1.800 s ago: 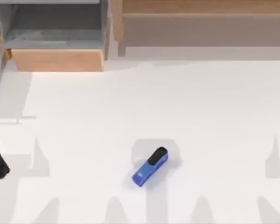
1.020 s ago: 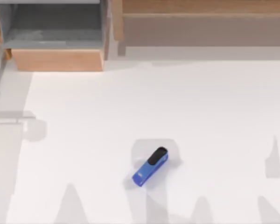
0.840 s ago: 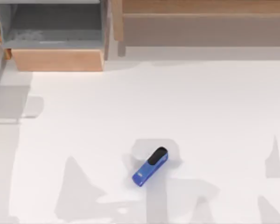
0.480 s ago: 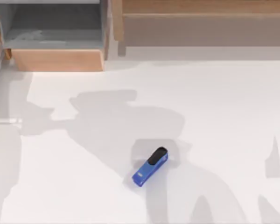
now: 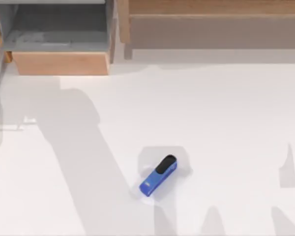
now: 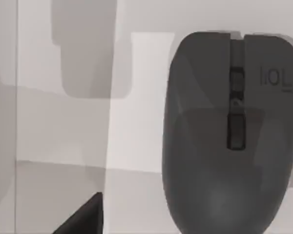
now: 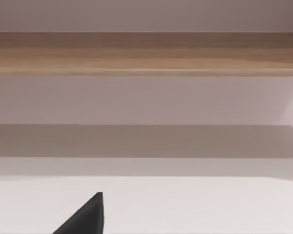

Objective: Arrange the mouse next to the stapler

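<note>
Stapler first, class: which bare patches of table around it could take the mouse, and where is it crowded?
The stapler lies alone on the white table. Bare patches flank it towards the top view's left and right edges, and between it and the wooden drawer unit. Only that far edge is crowded. The mouse appears in the left wrist view.

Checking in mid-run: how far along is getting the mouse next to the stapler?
Early stage. Done: nothing placed yet; in the top view the stapler lies alone near the table's middle, with no mouse beside it. In hand: the left wrist view looks down on the mouse, resting on a pale surface, not visibly gripped. Left: grasp the mouse, carry it over and set it down beside the stapler.
</note>
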Controlling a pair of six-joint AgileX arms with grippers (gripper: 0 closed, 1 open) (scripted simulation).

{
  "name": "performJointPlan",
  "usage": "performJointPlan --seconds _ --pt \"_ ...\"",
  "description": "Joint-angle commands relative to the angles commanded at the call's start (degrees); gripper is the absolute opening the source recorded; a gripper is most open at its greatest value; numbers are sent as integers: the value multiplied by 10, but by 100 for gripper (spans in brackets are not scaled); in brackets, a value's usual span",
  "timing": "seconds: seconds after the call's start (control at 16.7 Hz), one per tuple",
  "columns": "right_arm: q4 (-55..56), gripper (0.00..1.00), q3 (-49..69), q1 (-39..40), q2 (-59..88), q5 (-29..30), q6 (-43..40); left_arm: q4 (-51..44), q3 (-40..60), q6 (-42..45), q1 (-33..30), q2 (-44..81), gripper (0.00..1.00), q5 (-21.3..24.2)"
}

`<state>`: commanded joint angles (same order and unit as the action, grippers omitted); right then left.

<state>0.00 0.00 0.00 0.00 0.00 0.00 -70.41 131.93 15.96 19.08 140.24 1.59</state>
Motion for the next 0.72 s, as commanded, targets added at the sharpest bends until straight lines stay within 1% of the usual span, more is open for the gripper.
performJointPlan --seconds 0.12,0.24,0.72 --pt "0 100 0 0 0 0 0 -33 54 9 2 54 100 2" --pt "0 100 0 0 0 0 0 -52 87 16 -1 86 100 4" --pt "0 100 0 0 0 0 0 -55 93 18 -1 94 100 5"
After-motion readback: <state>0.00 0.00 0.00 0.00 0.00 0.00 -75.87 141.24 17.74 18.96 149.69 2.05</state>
